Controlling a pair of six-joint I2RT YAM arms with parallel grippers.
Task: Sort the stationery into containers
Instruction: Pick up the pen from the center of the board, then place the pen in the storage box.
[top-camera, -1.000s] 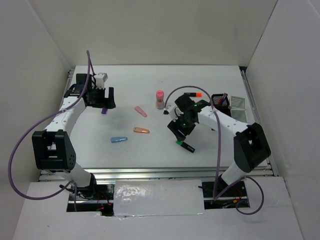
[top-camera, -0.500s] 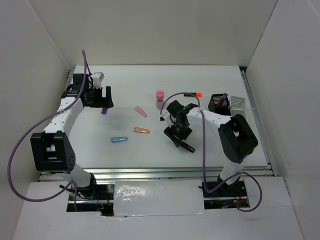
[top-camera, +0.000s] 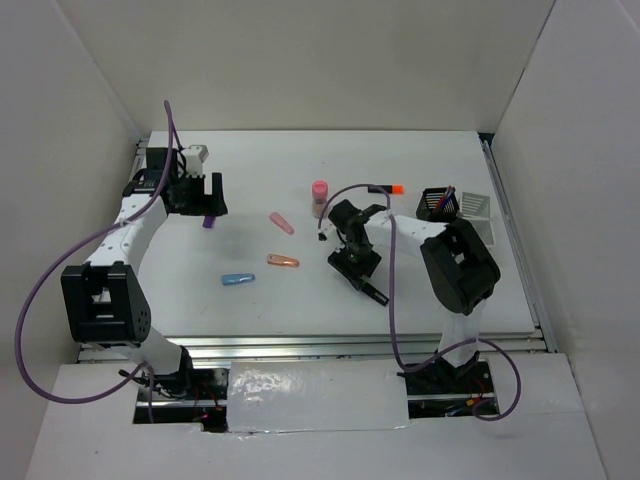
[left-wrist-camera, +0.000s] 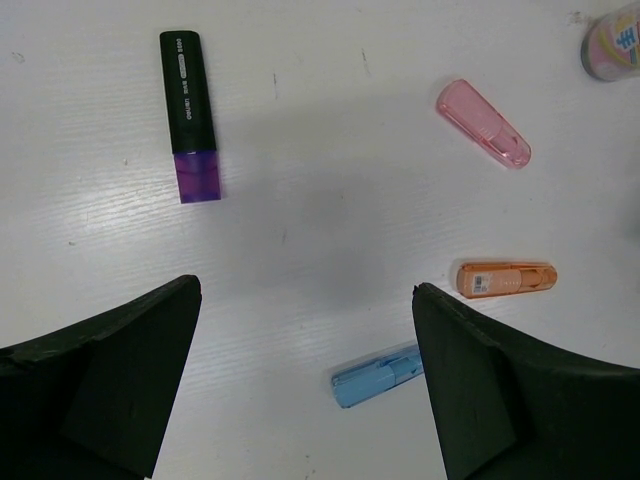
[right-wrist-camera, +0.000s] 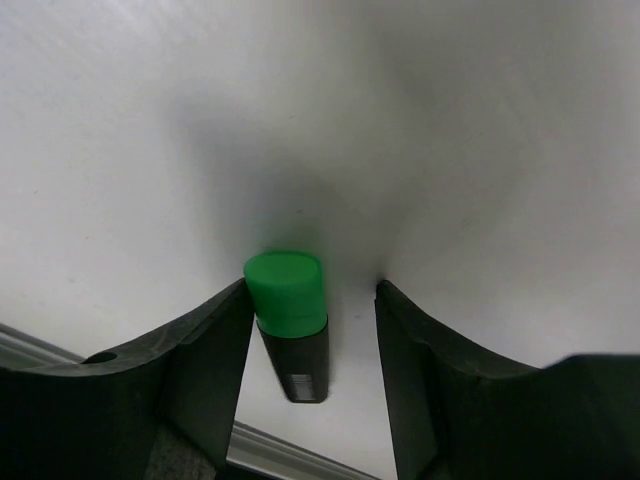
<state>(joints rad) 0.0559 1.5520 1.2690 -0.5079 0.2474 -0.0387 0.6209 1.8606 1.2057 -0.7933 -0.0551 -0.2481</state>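
My right gripper is open and down at the table, its fingers either side of a green/black highlighter that lies flat; the green cap touches the left finger, with a gap to the right one. The highlighter's black end sticks out in the top view. My left gripper is open and empty above a purple/black highlighter. Pink, orange and blue cap-like pieces lie mid-table. The black mesh pen cup holds pens; the white tray is beside it.
A pink-capped stubby cylinder stands behind the right gripper. An orange/black highlighter lies left of the cup. White walls close in the table on the left, back and right.
My right arm has lowered, so its fingers now straddle the green/black highlighter. The left arm shifted slightly left early on and then held still.
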